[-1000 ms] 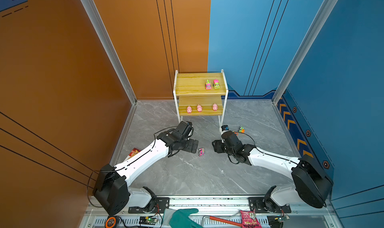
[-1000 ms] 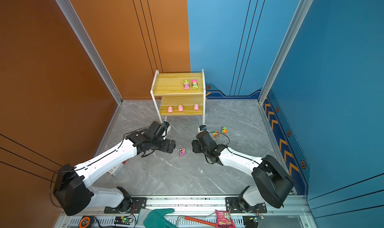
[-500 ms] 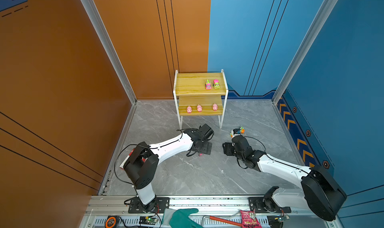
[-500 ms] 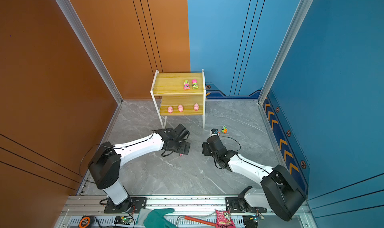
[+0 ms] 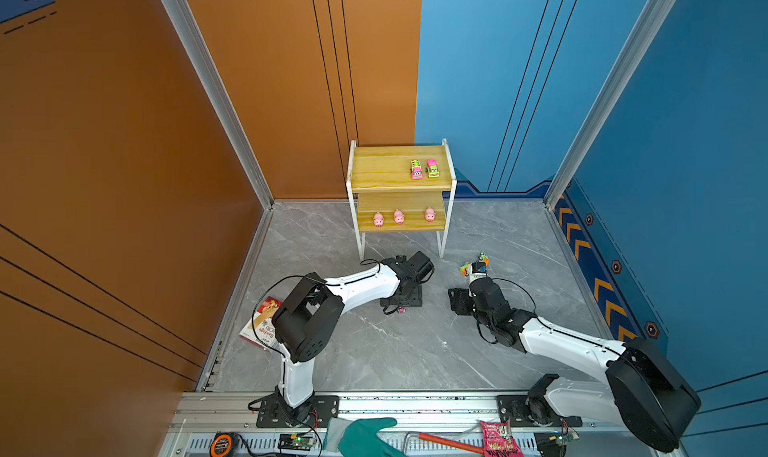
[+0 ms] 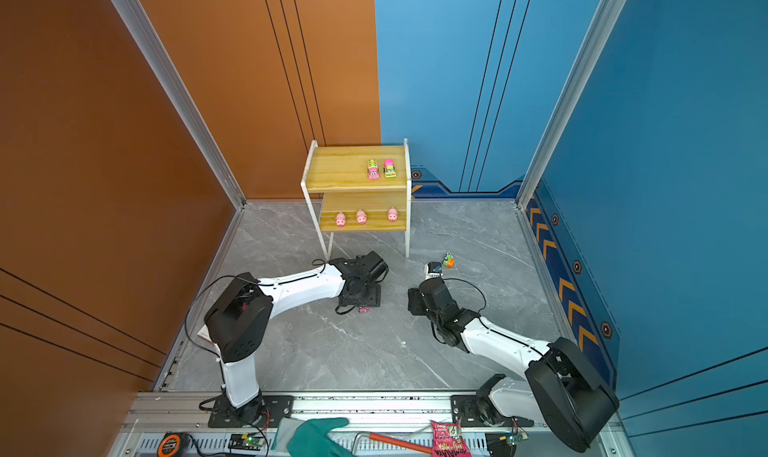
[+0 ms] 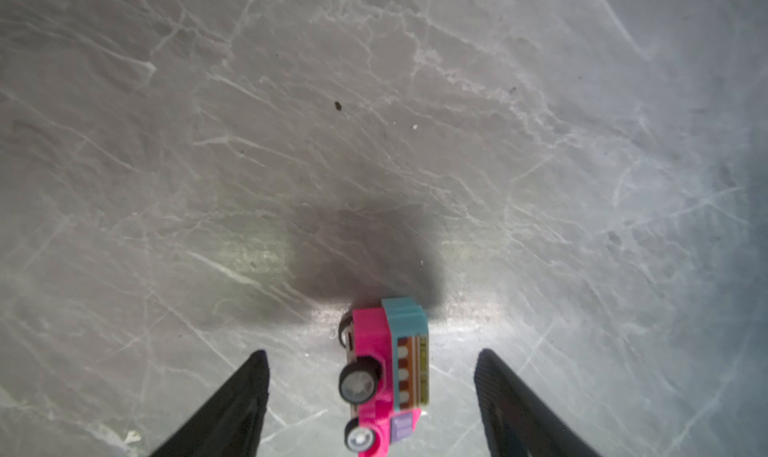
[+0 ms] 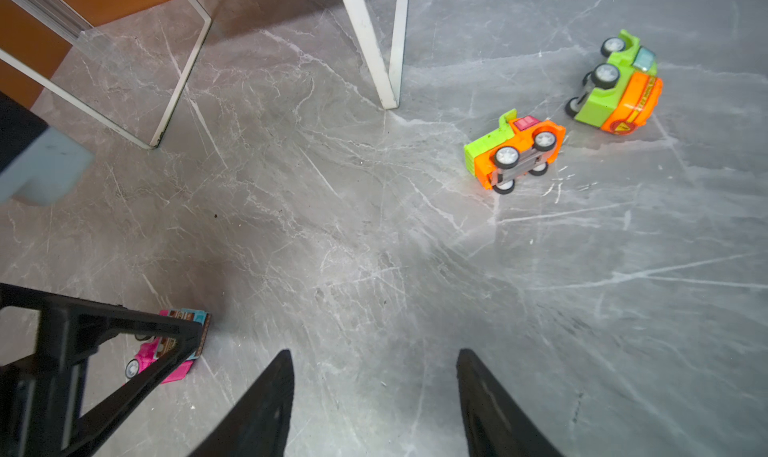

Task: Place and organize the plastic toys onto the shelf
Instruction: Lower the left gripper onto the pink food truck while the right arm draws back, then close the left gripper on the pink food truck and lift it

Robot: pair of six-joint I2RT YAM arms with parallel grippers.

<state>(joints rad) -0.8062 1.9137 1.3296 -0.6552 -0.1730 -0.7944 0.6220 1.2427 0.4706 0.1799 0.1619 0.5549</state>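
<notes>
In the left wrist view a pink truck with a teal top lies on its side on the grey floor. My left gripper is open and straddles it, with a gap on each side. In both top views the gripper covers most of that truck. My right gripper is open and empty over bare floor. An orange truck and a green truck lie tipped beyond it. The shelf carries two trucks on top and three pigs below.
The shelf's white legs stand close behind both grippers. A red and white booklet lies by the left wall. On the front rail are a teal glove, a pink snack packet and a tape measure. Walls close three sides.
My left arm has swung right and come down over the pink truck, and its jaws have narrowed. My right gripper has drawn back to the right, away from that truck.
</notes>
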